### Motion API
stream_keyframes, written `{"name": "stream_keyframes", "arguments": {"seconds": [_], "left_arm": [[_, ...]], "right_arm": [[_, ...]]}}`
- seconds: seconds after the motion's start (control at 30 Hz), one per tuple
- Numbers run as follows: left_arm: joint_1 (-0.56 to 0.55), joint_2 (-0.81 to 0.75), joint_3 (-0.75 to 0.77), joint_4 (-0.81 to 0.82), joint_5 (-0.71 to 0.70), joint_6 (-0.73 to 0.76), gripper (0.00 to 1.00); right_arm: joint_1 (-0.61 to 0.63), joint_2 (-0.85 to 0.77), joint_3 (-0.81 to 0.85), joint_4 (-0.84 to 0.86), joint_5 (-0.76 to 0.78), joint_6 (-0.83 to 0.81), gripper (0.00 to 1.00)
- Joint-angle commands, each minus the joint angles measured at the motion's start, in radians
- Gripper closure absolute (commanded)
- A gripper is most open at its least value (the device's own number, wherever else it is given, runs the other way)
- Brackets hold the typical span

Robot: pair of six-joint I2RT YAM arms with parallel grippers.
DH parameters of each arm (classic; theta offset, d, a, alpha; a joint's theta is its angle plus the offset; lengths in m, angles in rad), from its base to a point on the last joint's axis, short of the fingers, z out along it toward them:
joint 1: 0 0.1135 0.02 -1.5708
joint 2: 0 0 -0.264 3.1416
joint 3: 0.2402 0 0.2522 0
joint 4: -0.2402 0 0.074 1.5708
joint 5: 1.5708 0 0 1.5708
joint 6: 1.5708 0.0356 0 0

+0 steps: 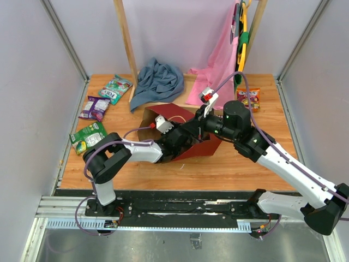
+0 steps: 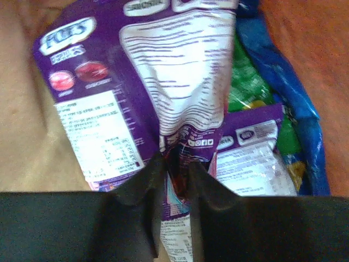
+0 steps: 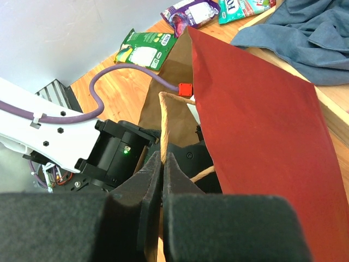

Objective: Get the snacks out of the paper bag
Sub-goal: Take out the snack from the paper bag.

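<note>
Purple shiny snack packet [image 2: 163,82] is pinched by our left gripper [image 2: 175,169] inside the red paper bag [image 3: 256,125]; our right gripper [image 3: 162,164] clamps its twine handle [image 3: 162,120]. Next, we judge, withdraw slowly.

paper bag [image 3: 256,125]: matt red paper outside, brown kraft inside | twine handle [image 3: 162,125]: rough fibre | purple packet [image 2: 163,82]: glossy crinkled film | counter [image 1: 218,169]: smooth varnished wood | blue-grey cloth [image 1: 158,79]: soft matt fabric | left pincer [image 2: 175,169]: matt black plastic

The right pincer [image 3: 162,162] grips the thin twine handle [image 3: 162,117] of the red paper bag [image 3: 256,125]. A green shiny packet [image 3: 144,47] lies on the wooden tabletop [image 3: 112,90].
</note>
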Motion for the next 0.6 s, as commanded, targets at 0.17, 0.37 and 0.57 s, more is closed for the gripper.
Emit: {"name": "stream_keyframes", "arguments": {"seconds": [0.17, 0.37, 0.57], "left_arm": [[0.039, -0.064, -0.140, 0.185, -0.053, 0.159, 1.00], [0.039, -0.253, -0.214, 0.180, -0.026, 0.220, 0.99], [0.036, -0.476, -0.283, 0.152, 0.081, 0.297, 0.99]], "right_arm": [[0.014, -0.003, 0.009, 0.016, -0.018, -0.005, 0.99], [0.014, 0.008, 0.011, 0.017, -0.013, -0.005, 0.99], [0.014, 0.029, 0.019, 0.025, -0.011, -0.009, 0.99]]}}
